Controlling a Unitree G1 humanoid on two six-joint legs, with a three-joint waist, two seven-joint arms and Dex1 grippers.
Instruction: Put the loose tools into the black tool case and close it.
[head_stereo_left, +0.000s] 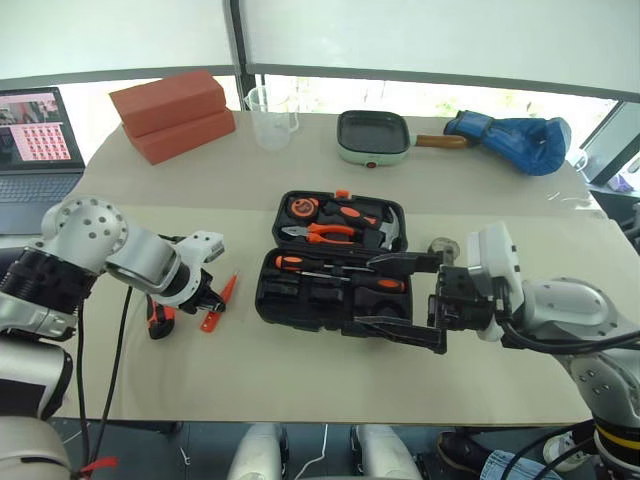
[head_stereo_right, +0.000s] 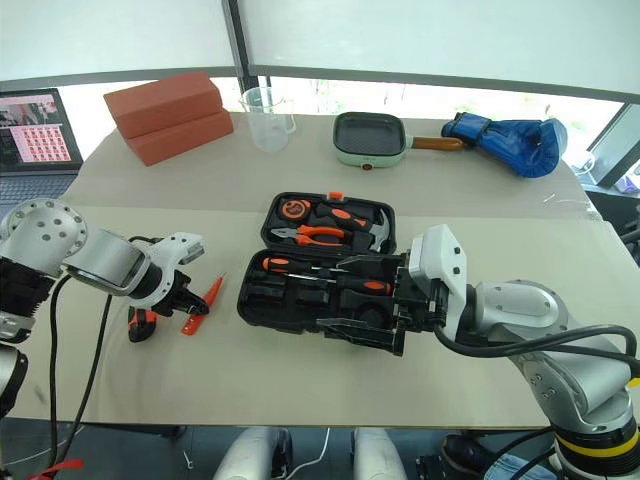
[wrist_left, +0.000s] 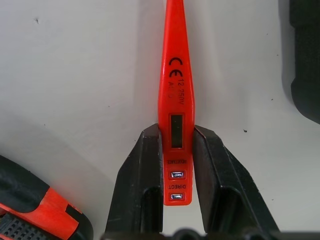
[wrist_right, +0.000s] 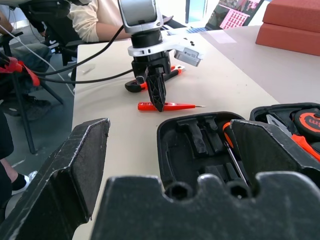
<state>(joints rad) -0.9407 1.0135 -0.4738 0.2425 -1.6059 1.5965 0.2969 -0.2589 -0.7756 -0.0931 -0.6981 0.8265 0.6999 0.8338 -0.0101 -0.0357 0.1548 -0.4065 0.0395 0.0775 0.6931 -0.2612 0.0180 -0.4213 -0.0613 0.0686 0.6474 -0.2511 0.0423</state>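
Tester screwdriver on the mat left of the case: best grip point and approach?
Grip the tester screwdriver across its flat handle end, by the little window and buttons, coming straight down from above. It lies flat on the table, and its narrow width suits a pinch from both sides. The left gripper already straddles it there, jaws nearly against its sides. The thin pointed tip toward the black tool case gives less hold.

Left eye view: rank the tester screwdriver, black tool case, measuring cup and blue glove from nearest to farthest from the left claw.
1. Tester screwdriver, between the left claw's fingers.
2. Black tool case, open, mid-table to its right.
3. Measuring cup, at the far edge, beside the bricks.
4. Blue glove, far right corner.
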